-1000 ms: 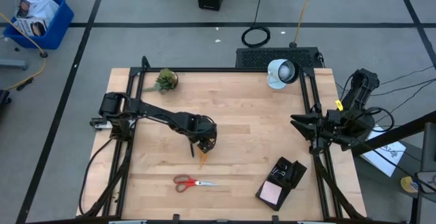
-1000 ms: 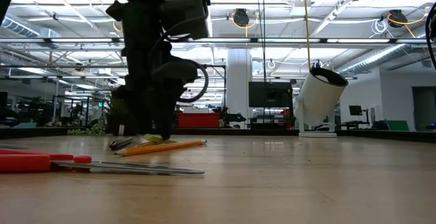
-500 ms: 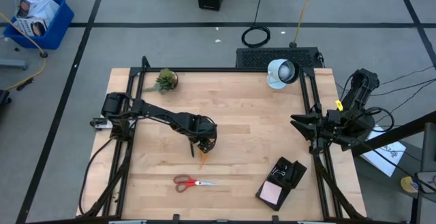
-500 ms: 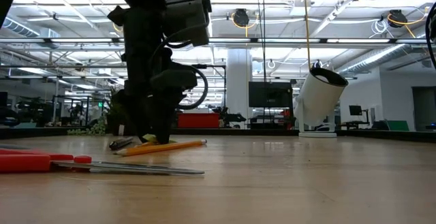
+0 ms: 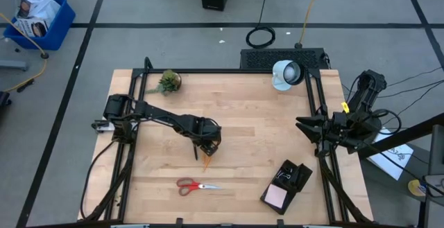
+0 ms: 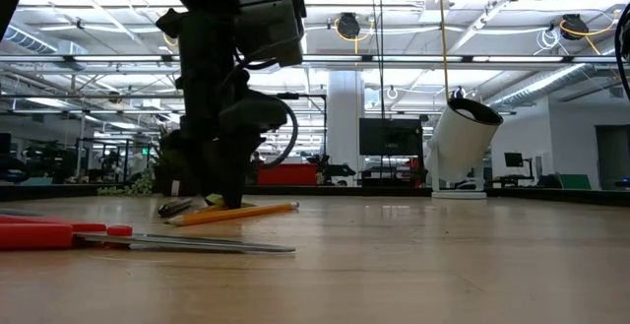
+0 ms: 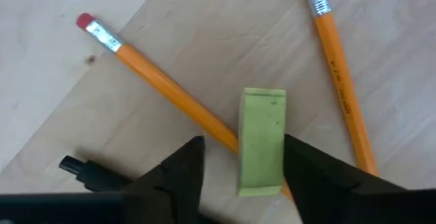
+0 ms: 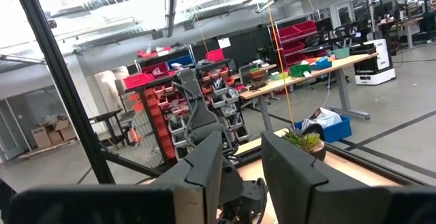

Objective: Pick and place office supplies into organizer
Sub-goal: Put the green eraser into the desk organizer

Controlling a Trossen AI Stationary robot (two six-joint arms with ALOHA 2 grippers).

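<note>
My left gripper (image 5: 208,147) is open and points down at the table's middle, low over a small heap. In the left wrist view its fingers stand on either side of a pale green block (image 7: 262,142). The block lies across an orange pencil (image 7: 160,81). A second pencil (image 7: 340,81) and a black pen (image 7: 88,173) lie beside it. The red-handled scissors (image 5: 196,185) lie flat toward the near edge. The black organizer (image 5: 286,184), with a pink pad in it, sits near right. My right gripper (image 5: 305,125) waits open at the right edge. My left gripper comes from above, pointing down, with the green block (image 7: 262,183) between its fingers. One finger (image 7: 306,173) lies right along the block's edge; whether it touches I cannot tell. The other finger stands apart from it. The block rests on the pencil and table.
A white round lamp (image 5: 286,73) stands at the far edge and a small green plant (image 5: 168,82) at the far left. The pencil (image 5: 206,162) points toward the scissors. Bare wood lies between the heap and the organizer.
My left gripper has sunk a little toward the pencils and is closing its fingers. Nothing on the table has moved.
</note>
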